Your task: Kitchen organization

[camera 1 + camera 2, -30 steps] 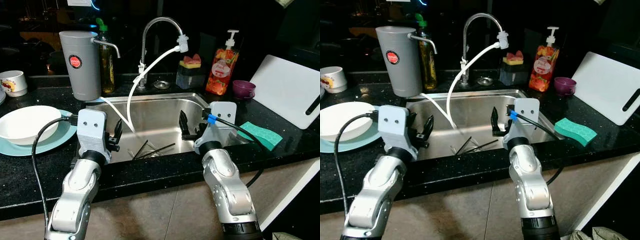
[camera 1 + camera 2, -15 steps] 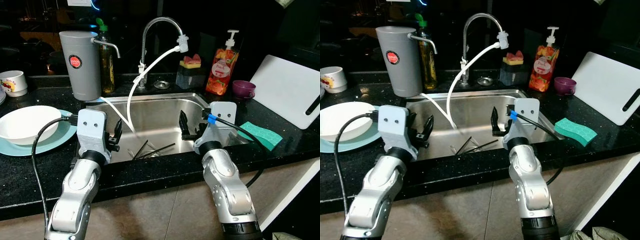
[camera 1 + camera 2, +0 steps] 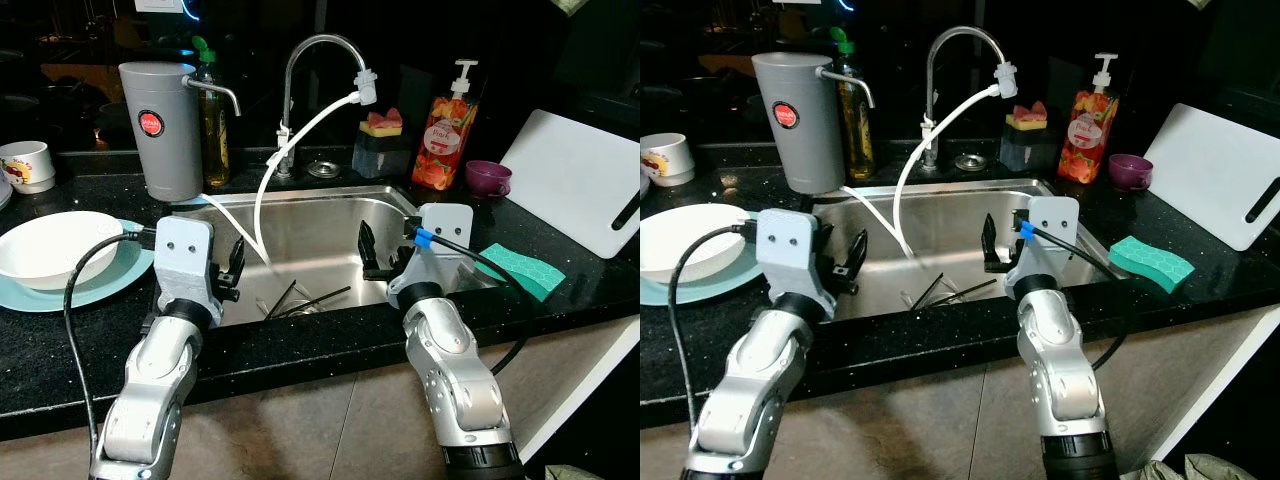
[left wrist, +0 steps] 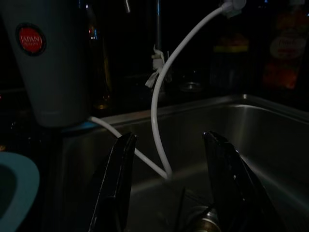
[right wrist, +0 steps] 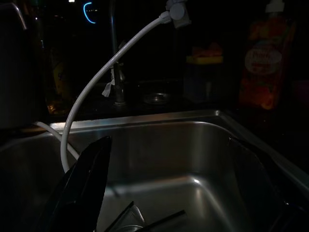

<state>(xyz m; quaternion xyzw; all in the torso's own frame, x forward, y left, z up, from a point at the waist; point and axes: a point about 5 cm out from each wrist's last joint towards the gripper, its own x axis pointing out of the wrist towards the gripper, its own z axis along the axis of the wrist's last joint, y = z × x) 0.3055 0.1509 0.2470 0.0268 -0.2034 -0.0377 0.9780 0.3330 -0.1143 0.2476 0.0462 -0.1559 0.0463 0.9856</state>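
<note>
Kitchen counter [image 3: 60, 350] of black speckled stone, with a steel sink [image 3: 320, 225] set into it and a robot's two arms held over the sink's near edge. At far left stands a white mug [image 3: 25, 165]; nearer, a white bowl [image 3: 55, 245] sits on a pale teal plate [image 3: 100, 285]. Behind them a grey water filter jug [image 3: 160, 130] with a red label stands at the sink's back left corner, a green-capped oil bottle [image 3: 212, 115] just beside it. The left gripper [image 3: 232, 270] hangs over the left side of the basin, its two black fingers [image 4: 116, 183] parted and holding nothing. A white hose [image 3: 300, 145] runs from the tip of the curved tap [image 3: 300, 60] down into the basin, where dark chopsticks [image 3: 305, 298] lie on the bottom near the drain, between the two grippers. The right gripper [image 3: 372, 255] hovers over the basin's right side, its fingers [image 5: 84, 188] also spread apart and empty. Behind the sink sit a dark sponge holder [image 3: 380, 150] with a yellow and red sponge on top, an orange soap dispenser [image 3: 445, 130] and a small purple cup [image 3: 487, 178]. A teal sponge [image 3: 520, 268] lies on the counter right of the sink, and a white cutting board [image 3: 580, 180] leans at far right.
</note>
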